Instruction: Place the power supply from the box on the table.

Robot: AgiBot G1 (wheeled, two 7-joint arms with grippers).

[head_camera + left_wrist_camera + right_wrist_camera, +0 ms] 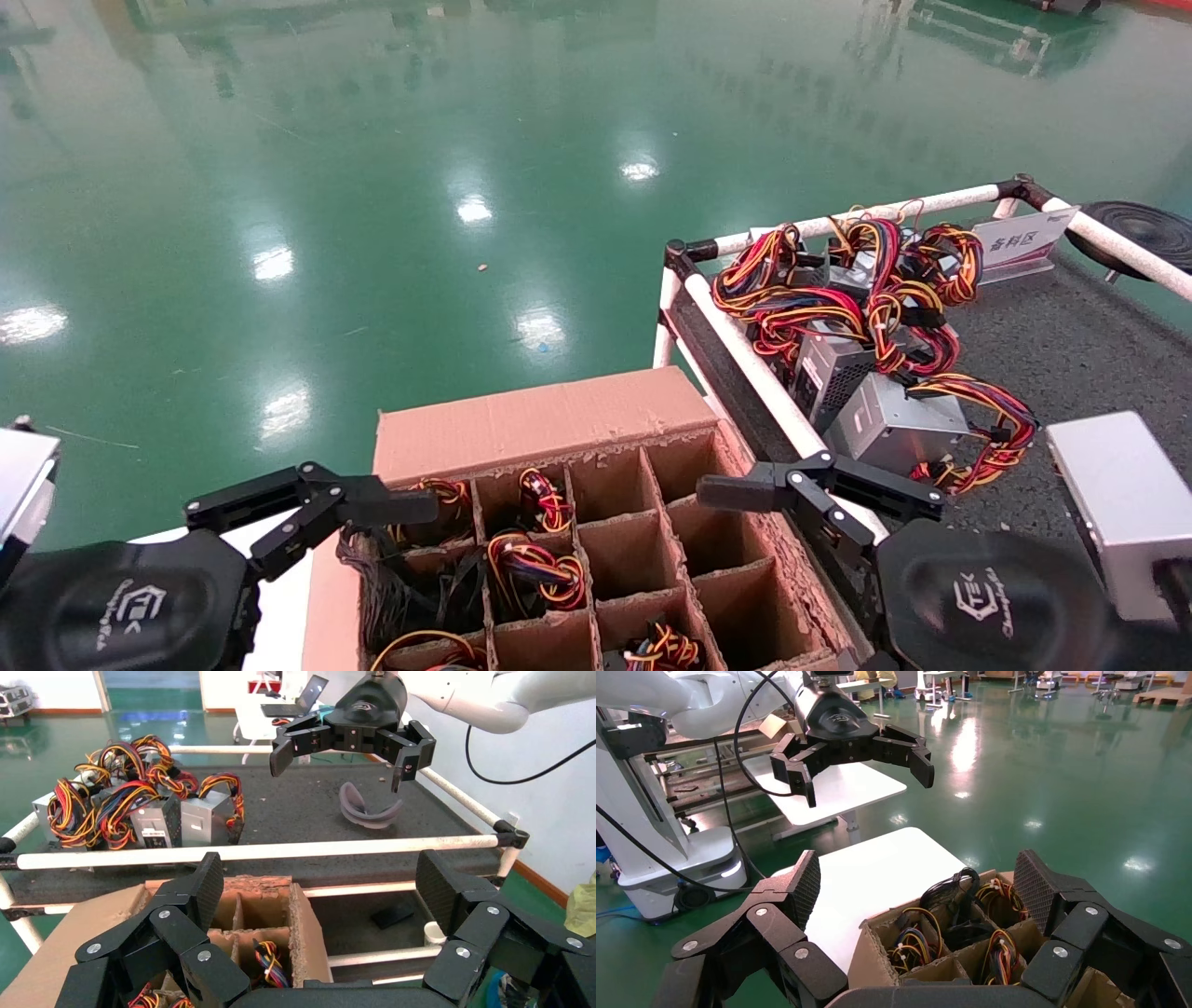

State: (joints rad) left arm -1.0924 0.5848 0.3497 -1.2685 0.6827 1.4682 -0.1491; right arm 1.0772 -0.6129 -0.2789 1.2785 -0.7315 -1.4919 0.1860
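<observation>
The brown cardboard box (549,419) stands at the bottom centre, its cells divided by cardboard. Coloured wire bundles of power supplies (535,564) poke out of several cells; their metal bodies are hidden. More power supplies (889,424) with tangled wires lie on the dark grey table (1071,363) to the right. My left gripper (312,511) hovers open over the box's left edge, holding nothing. My right gripper (819,494) hovers open over the box's right edge beside the white rail, also holding nothing. The left wrist view shows the box (270,906) below and the table (295,804) beyond.
A plain silver block (1127,503) is part of my right arm. A white label stand (1020,240) and a black disc (1150,228) are at the far corner. A grey curved strap (365,808) lies on the table. A white tabletop (870,874) adjoins the box's left.
</observation>
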